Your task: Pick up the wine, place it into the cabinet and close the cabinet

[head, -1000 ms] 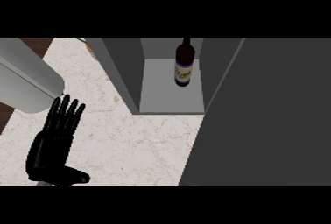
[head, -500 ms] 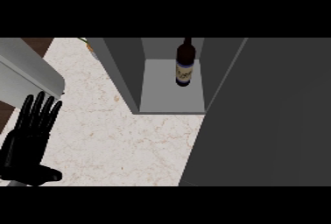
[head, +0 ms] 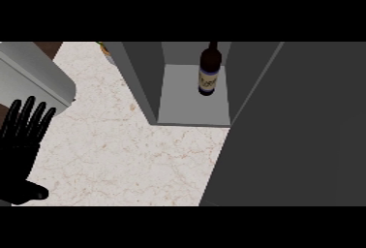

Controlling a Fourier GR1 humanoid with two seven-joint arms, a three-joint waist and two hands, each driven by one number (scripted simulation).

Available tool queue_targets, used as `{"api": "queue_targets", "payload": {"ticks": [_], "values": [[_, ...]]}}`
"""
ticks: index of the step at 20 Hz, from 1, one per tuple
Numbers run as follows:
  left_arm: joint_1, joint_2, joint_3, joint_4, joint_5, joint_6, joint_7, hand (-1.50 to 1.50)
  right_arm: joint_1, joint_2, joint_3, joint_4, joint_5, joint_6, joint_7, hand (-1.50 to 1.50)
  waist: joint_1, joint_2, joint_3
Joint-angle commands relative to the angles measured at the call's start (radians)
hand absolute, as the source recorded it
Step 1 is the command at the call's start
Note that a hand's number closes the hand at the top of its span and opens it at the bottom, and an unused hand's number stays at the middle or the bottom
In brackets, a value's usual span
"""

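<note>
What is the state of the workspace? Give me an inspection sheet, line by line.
Surface: pale marbled counter, bare in the middle.
Job's things: wine stands upright inside the cabinet; the door, the wide dark panel at right, looks open, so closing is not yet done.
Clutter: small thing behind the cabinet's left wall, mostly hidden; cannot tell what it is.
Hands: left hand open at the view's left edge, fingers up, moving left and holding nothing; right hand not in view.
Cables: nothing seen.
Surroundings: grey box at upper left, on the counter.
</note>
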Motion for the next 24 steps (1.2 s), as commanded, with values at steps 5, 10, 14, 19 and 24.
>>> {"api": "queue_targets", "payload": {"ticks": [5, 10, 14, 19, 24], "values": [[-0.016, 0.026, 0.03, 0.016, 0.03, -0.029, 0.027, -1.5, -0.224, 0.227, 0.121, -0.023, -0.076, -0.04, 0.185, 1.5, 0.03, 0.004, -0.002], [-0.031, 0.036, 0.032, 0.03, 0.017, -0.049, 0.025, -1.5, -0.433, 0.368, 0.09, 0.135, -0.075, -0.069, 0.29, 1.5, 0.048, 0.005, -0.003], [-0.024, 0.049, 0.054, 0.043, 0.043, -0.064, 0.046, -1.5, -0.66, 0.58, 0.113, 0.296, -0.001, -0.148, 0.428, 1.5, 0.015, -0.004, 0.0], [-0.008, 0.017, 0.063, 0.072, 0.021, -0.09, 0.009, -1.5, -0.973, 0.621, 0.055, 0.539, -0.073, -0.308, 0.454, 1.5, 0.003, -0.002, 0.003], [-0.01, 0.063, 0.128, 0.108, 0.048, -0.142, 0.036, -1.5, -1.171, 0.625, -0.052, 0.743, -0.201, -0.352, 0.41, 1.5, -0.004, -0.002, 0.005]]}}
